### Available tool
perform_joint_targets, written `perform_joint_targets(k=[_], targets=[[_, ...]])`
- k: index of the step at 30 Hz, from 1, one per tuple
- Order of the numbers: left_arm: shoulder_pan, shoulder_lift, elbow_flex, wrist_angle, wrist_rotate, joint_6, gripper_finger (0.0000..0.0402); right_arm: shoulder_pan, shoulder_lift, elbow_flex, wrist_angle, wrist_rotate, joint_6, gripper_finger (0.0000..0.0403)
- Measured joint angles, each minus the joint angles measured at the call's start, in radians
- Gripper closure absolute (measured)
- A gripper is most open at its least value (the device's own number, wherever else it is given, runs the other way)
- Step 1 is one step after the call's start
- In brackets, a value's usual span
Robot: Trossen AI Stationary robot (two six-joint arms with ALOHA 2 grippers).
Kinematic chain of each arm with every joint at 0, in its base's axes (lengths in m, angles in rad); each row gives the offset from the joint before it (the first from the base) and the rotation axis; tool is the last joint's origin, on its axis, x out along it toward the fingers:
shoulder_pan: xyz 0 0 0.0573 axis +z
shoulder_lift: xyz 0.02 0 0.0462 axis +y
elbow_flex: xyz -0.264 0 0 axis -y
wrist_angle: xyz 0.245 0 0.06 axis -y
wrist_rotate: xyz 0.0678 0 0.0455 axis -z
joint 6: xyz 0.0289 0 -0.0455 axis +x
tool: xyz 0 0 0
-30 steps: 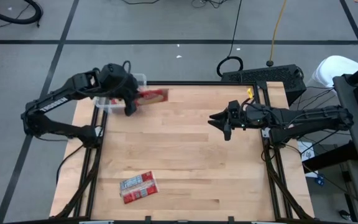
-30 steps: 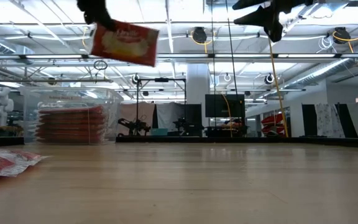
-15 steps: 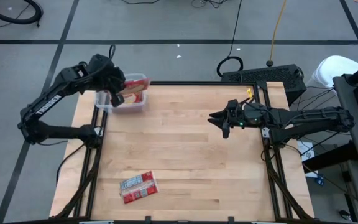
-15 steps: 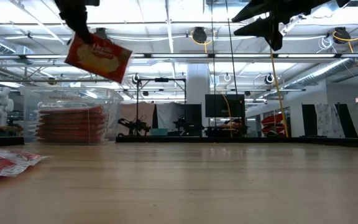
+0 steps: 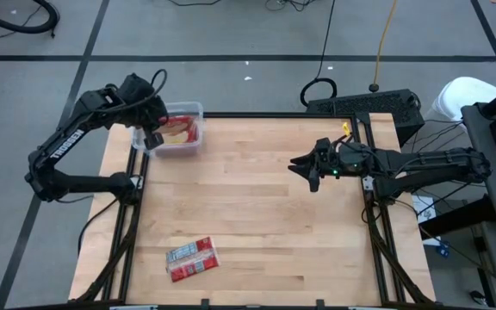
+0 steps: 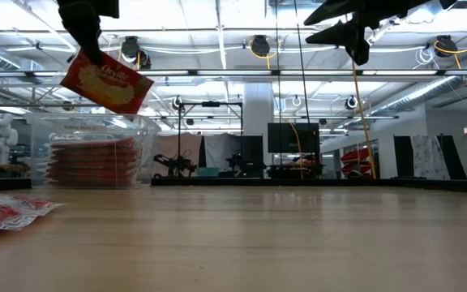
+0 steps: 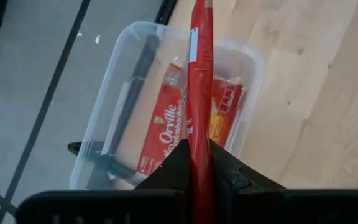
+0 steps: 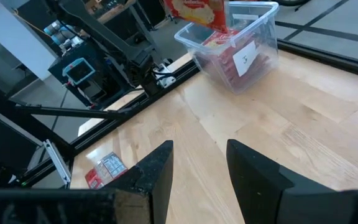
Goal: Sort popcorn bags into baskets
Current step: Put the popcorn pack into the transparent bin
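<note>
A red popcorn bag [image 6: 108,81] hangs over the clear plastic basket [image 5: 198,109] at the table's far left corner, with my left gripper [image 5: 155,134] shut on it. The basket [image 6: 96,150] holds a stack of red bags. In the left wrist view the held bag [image 7: 199,74] shows edge-on above a bag lying in the basket [image 7: 166,134]. One more bag lies flat on the table near its front left. My right gripper [image 5: 305,172] hovers open over the table's right half, with nothing between its fingers. My left gripper pinches the bag's upper end [image 7: 200,146] between its two fingers [image 7: 178,167], one on each flat face. The fingers slant down from above. The bag hangs tilted below them, its lower corner [image 6: 140,96] clear of the basket.
A black metal frame [image 5: 136,185] runs along the table's left and right sides. The middle of the wooden table [image 5: 257,215] is bare. The loose bag also shows in the right wrist view [image 8: 104,169] and at the left of the low view [image 6: 6,212].
My left gripper has swung toward the table's left edge, carrying the bag from just right of the basket to above it, and has tipped further downward. The bag has stayed in the hold and now hangs more steeply tilted.
</note>
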Motion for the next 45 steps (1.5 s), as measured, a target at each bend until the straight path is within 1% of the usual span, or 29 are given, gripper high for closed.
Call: perform_joint_targets(k=[3,5,8,10,12,16,20,24,27,32,35,39,45], targets=[[0.033,0.0,0.0,-0.026,0.022,0.009,0.0381,0.0,0.0,0.0,0.0,0.0,0.0,0.0259],[0.059,0.0,0.0,-0.032,0.045,0.008,0.0381,0.0,0.0,0.0,0.0,0.0,0.0,0.0259],[0.095,0.0,-0.008,-0.026,0.079,0.005,0.0369,0.001,0.0,0.0,0.0,0.0,0.0,0.0259],[0.115,0.0,-0.029,-0.023,0.098,0.013,0.0359,0.001,0.0,0.0,0.0,0.0,0.0,0.0259],[0.133,0.0,-0.056,-0.008,0.106,0.03,0.0357,0.001,0.0,0.0,0.0,0.0,0.0,0.0259],[0.174,0.0,-0.101,0.033,0.14,0.054,0.0372,0.001,0.0,0.0,0.0,-0.001,0.0,0.0259],[0.202,0.001,-0.11,0.069,0.208,0.054,0.0381,0.001,0.0,0.0,0.0,-0.001,0.0,0.0259],[0.235,0.0,-0.12,0.086,0.28,0.063,0.0364,0.001,0.0,0.0,0.0,-0.001,0.0,0.0259],[0.254,0.0,-0.148,0.085,0.303,0.068,0.0347,0.001,0.0,0.0,0.0,-0.001,-0.005,0.0259],[0.265,0.0,-0.201,0.085,0.302,0.048,0.0342,0.001,0.0,0.0,0.0,0.0,-0.019,0.0259],[0.265,0.0,-0.228,0.086,0.279,0.037,0.0341,0.001,0.0,0.0,-0.001,0.0,-0.021,0.0259],[0.261,0.0,-0.243,0.087,0.176,0.034,0.034,-0.004,0.0,0.0,-0.001,0.001,-0.026,0.0259],[0.261,0.0,-0.244,0.087,0.11,0.038,0.0339,-0.027,0.0,0.0,-0.001,0.002,-0.027,0.0259]])
